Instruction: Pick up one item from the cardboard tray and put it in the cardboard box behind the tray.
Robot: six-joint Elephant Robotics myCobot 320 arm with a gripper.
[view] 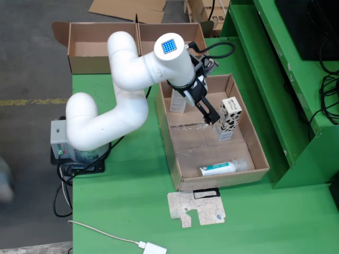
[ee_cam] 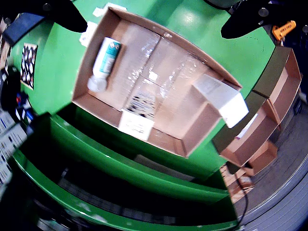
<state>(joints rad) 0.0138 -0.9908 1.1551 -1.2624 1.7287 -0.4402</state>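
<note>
3 items in tray (2 cartons, 1 tube).

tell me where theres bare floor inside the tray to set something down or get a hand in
In the fixed view, the tray floor is bare in the middle, between the lying tube at the near wall and the patterned carton. The far end is partly taken up: a white carton, and the gripper over the tray.
</note>
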